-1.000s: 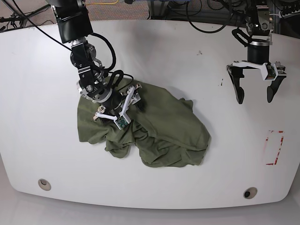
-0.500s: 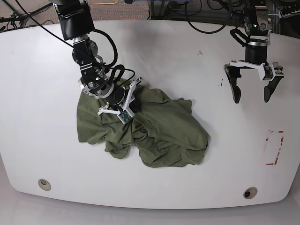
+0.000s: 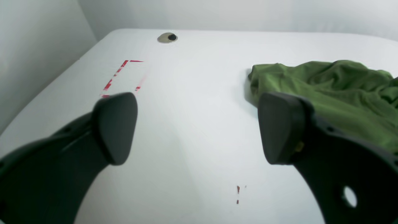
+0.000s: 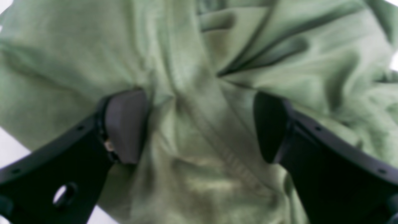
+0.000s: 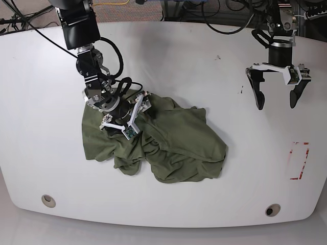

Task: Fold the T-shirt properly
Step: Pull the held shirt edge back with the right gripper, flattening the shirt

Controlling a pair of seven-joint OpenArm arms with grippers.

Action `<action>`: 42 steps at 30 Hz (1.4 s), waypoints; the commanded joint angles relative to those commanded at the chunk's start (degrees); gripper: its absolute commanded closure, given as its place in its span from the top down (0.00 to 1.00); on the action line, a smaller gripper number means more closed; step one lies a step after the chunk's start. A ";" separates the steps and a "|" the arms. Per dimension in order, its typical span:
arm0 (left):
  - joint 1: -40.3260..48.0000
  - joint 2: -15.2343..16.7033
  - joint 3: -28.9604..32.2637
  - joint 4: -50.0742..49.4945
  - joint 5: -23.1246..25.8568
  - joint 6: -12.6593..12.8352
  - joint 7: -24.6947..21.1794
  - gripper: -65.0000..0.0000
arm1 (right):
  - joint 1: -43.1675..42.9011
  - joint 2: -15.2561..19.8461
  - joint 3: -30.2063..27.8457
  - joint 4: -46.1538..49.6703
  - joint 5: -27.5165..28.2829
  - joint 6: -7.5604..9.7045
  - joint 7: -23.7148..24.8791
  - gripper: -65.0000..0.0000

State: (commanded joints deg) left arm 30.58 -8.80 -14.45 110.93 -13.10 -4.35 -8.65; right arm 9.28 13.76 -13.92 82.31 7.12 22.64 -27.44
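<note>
White table [image 5: 168,51], red tape outline [image 5: 298,161] near edge; black cables [image 5: 225,20] behind.

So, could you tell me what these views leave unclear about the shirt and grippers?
- T-shirt: collar and sleeves lost in bunched folds, base view.
- Right gripper: right wrist view blurred; cloth contact unclear.
- T-shirt's far side: cut off by the frame edge, left wrist view, beyond the left gripper.

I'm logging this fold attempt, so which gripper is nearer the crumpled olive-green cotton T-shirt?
Right. The right gripper is open, pressed into the olive-green T-shirt. The left gripper hangs open above bare table, apart from the cloth.
</note>
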 joint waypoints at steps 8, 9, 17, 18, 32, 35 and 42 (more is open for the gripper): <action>-0.11 -0.12 0.46 0.02 -0.07 0.09 0.02 0.90 | -0.31 0.16 -0.43 -1.29 0.46 0.70 0.57 0.73; -0.13 -0.14 0.50 0.04 -0.07 0.11 0.01 0.90 | -0.30 0.19 -0.52 -1.58 0.45 0.82 0.69 0.73; 0.00 -0.15 0.66 0.12 -0.04 0.07 0.06 0.90 | -1.43 0.17 -0.88 -1.70 0.27 0.93 1.55 0.69; -0.02 -0.15 0.70 0.14 -0.03 0.06 0.03 0.90 | -1.47 0.17 -0.88 -1.59 0.26 0.54 1.57 0.68; -0.07 0.15 1.75 -0.24 0.17 -0.07 0.74 0.90 | -3.38 0.11 -0.50 5.94 0.25 -12.78 2.10 0.25; -0.01 0.18 1.61 -0.38 0.23 0.07 0.74 0.90 | -3.53 0.05 -0.49 5.26 0.02 -11.25 2.63 0.20; -0.30 0.19 1.02 -0.48 0.40 0.13 0.68 0.91 | -2.72 -0.07 -0.64 4.20 0.05 -10.10 3.21 0.12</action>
State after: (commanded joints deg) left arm 30.28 -8.62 -13.43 110.45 -12.70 -4.23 -7.97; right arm 6.56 13.69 -14.55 86.52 7.17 12.55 -24.23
